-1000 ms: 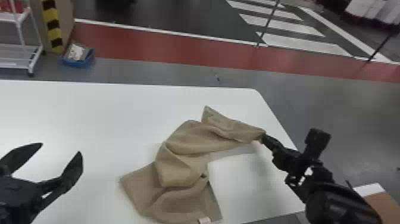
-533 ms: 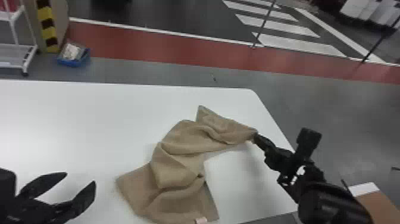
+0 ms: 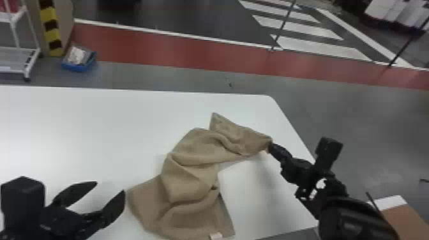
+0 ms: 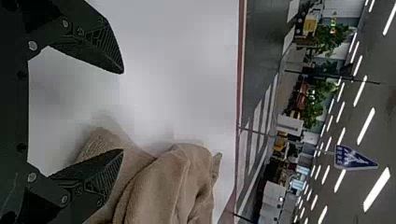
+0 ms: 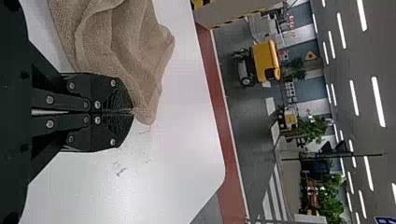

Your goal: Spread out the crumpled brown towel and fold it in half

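Observation:
The brown towel (image 3: 191,178) lies crumpled and twisted across the white table, its far right end drawn out toward the table's right edge. My right gripper (image 3: 271,147) holds that end; in the right wrist view the same gripper (image 5: 133,112) is shut on an edge of the towel (image 5: 126,51). Just left of the towel's near left corner, my left gripper (image 3: 110,187) stands open and empty. In the left wrist view the left gripper (image 4: 122,111) has its fingers wide apart, one of them in front of the towel (image 4: 163,186).
The white table (image 3: 79,127) ends at a rounded far right corner. A brown box (image 3: 403,220) stands beyond its right side, near the right arm. On the floor behind are a blue bin (image 3: 78,60) and a white rack (image 3: 19,60).
My left gripper has moved right, closer to the towel. The right gripper and the towel end it holds have shifted little, while the whole head view has drifted slightly.

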### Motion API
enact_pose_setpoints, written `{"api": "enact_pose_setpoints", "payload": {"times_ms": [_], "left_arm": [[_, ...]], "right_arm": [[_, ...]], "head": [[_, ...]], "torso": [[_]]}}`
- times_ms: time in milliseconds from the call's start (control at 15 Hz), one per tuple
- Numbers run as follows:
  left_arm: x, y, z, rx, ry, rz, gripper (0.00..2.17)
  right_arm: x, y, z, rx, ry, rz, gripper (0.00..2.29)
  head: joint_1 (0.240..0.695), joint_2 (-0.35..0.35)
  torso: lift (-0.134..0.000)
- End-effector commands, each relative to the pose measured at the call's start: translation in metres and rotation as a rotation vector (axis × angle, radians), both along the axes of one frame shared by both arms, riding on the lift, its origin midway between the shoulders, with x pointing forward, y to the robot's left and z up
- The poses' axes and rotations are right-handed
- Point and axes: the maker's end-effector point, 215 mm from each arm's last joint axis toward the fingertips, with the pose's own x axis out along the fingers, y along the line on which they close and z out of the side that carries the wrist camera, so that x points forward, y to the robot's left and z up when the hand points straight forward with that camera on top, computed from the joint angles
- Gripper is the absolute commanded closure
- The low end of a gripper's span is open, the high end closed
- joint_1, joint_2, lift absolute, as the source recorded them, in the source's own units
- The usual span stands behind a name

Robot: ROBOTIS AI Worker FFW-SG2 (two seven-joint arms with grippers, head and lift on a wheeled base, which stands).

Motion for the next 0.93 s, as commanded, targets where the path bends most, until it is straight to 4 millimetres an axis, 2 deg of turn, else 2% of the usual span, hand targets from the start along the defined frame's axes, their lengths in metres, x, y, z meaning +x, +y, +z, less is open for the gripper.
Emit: {"api": "enact_pose_setpoints", "payload": {"times_ms": [0,267,667,800,867], "left_arm": [[-0.003,-0.009,-0.008,0.003,0.016,-0.016,0.45],[-0.006,-0.028,-0.016,0.007,0.026,-0.049,0.46],[-0.006,-0.043,-0.025,0.01,0.039,-0.069,0.46],[-0.004,-0.044,-0.021,0.006,0.024,-0.063,0.9],[-0.002,-0.044,-0.017,0.004,0.013,-0.058,1.49]], "right_arm": [[0.0,-0.001,0.001,0.004,-0.002,-0.002,1.68],[0.001,0.002,0.001,0.008,-0.005,0.003,1.68],[0.001,0.001,0.002,0.009,-0.006,0.001,1.68],[0.001,-0.001,0.002,0.007,-0.007,0.0,1.68],[0.0,-0.002,0.003,0.008,-0.007,-0.003,1.68]], "head": [[0.695,-0.35],[0.695,-0.35],[0.695,-0.35],[0.695,-0.35],[0.695,-0.35]], "torso": [[-0.12],[-0.12],[-0.12],[-0.12],[-0.12]]}}
